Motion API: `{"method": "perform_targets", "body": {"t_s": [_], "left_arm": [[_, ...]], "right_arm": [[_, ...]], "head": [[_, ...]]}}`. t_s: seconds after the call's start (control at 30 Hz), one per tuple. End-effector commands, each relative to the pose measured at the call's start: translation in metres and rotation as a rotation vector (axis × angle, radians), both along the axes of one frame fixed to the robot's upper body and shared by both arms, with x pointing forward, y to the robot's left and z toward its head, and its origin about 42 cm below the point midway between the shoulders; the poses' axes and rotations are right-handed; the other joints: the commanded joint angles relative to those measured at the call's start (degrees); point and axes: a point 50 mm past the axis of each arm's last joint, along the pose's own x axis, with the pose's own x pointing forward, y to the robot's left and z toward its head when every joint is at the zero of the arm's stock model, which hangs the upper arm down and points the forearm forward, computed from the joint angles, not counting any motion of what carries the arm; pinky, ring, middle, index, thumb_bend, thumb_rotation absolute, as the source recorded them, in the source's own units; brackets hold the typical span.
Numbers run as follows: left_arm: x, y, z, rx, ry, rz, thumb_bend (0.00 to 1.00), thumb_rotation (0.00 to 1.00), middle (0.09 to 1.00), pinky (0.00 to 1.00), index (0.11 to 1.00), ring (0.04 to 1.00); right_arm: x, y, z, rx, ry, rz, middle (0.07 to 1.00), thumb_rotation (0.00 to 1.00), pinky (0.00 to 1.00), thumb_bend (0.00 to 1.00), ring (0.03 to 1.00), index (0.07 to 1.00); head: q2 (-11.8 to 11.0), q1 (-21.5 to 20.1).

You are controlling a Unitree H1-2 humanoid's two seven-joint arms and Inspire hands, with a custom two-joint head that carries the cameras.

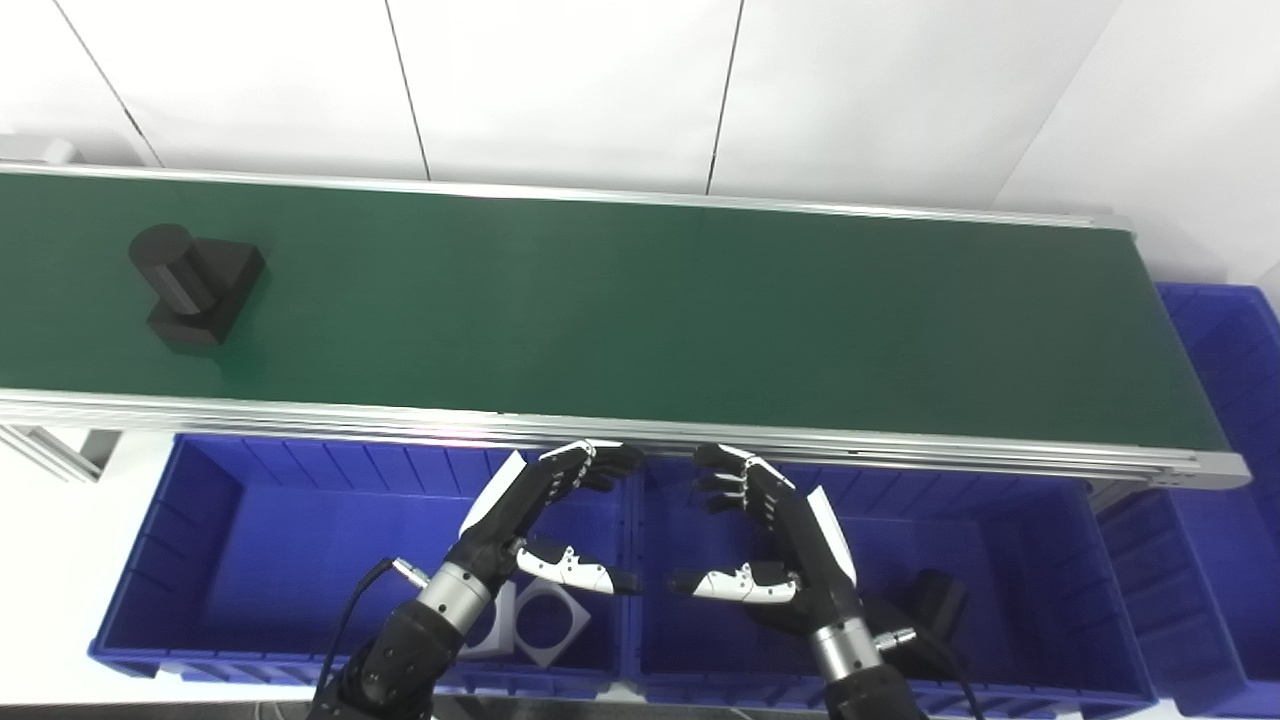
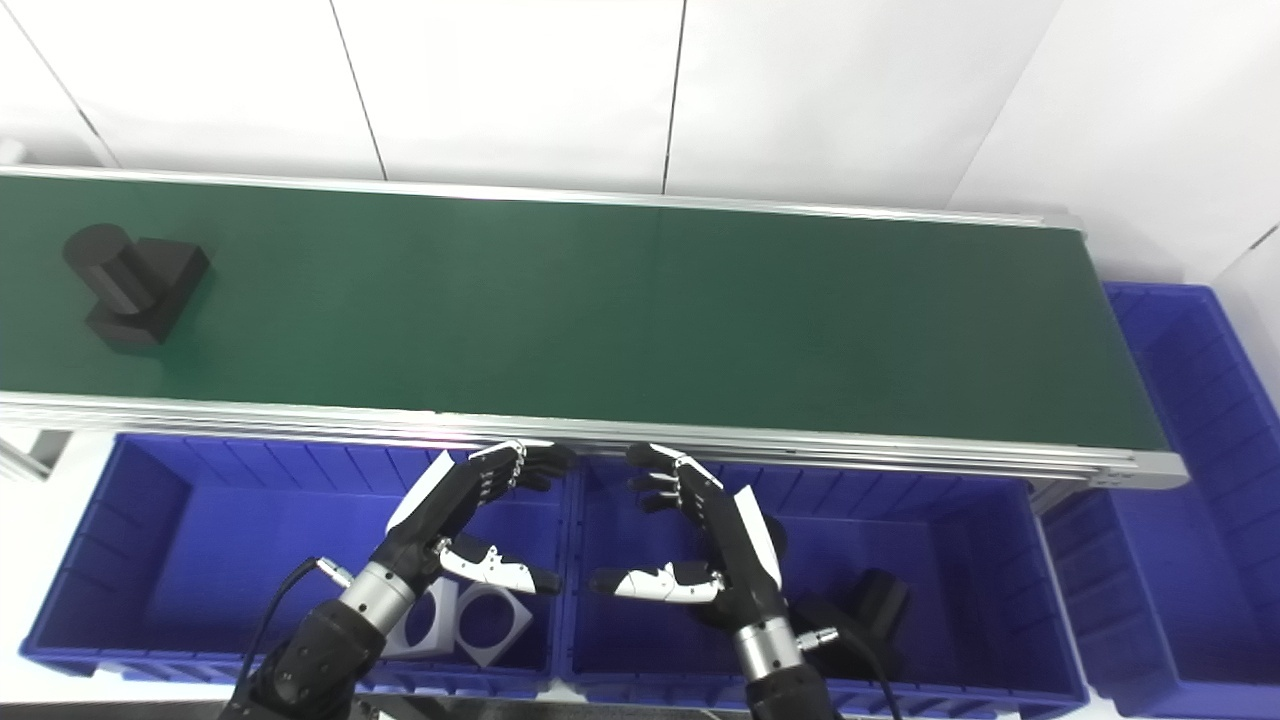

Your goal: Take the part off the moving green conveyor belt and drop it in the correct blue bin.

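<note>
Matt green belt (image 1: 640, 300), glossy plastic bins (image 1: 210, 560)

We see the belt (image 1: 640, 300) bare save one black part (image 1: 195, 285) at its left end; its near rail (image 1: 640, 432) fronts the bins (image 1: 300, 560).

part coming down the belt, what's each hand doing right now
Left hand: open, holding nothing, over the left blue bin.
Right hand: open, holding nothing.

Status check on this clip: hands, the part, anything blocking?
Left hand and right hand open, holding nothing, over blue bins. Black block-and-cylinder part at belt's far left, untouched. Green belt otherwise bare.
</note>
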Motion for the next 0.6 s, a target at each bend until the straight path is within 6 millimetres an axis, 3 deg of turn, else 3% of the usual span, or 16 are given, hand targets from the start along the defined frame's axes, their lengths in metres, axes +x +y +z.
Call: {"method": "perform_targets", "body": {"t_s": [0.0,0.57], "left_arm": [[0.0091,-0.0025,0.0113,-0.032,-0.069,0.001,1.0,0.2,0.77,0.73,0.735,0.773],[0.0099,-0.0024,0.011,-0.029,-0.07,0.004,1.0,0.22,0.763,0.72,0.731,0.762]], "right_arm": [[0.0069,0.0046,0.0067,0.013,-0.03,-0.005,0.791,0.26,0.63,0.95,0.716,0.76],[0.0075,0.0046,0.0043,0.015,-0.02,-0.006,0.801,0.26,0.64,0.95,0.719,0.761]], "head": [[0.0,0.1],[-0.8,0.0]]}}
